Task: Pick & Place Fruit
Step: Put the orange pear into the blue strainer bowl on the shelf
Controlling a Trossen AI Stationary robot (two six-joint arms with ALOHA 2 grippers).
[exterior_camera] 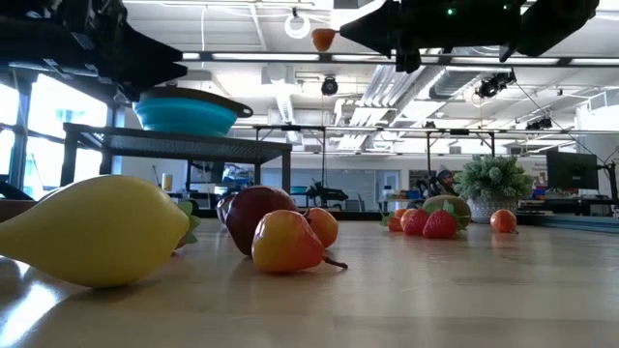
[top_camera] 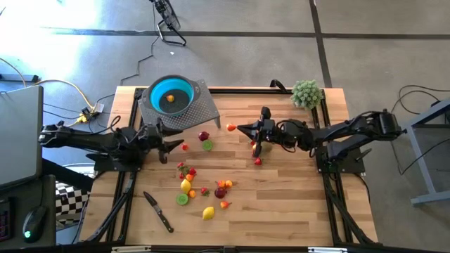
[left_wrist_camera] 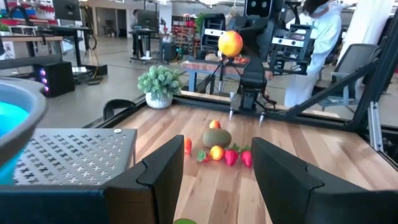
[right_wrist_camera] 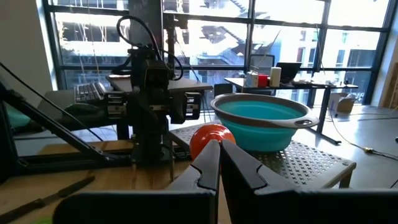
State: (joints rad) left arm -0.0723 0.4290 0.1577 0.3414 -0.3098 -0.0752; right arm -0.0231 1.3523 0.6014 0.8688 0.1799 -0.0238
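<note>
The bench (top_camera: pixel 281 204) is seen as pale wood planks with a soft sheen; the fruit (exterior_camera: pixel 286 242) are glossy, smooth plastic — the teal bowl (right_wrist_camera: pixel 264 121) looks matt plastic, set on a perforated grey metal stand (left_wrist_camera: pixel 74 155)

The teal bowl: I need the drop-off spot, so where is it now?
In the high view the teal bowl sits on the perforated metal stand at the table's far left, just beyond the left gripper.
</note>
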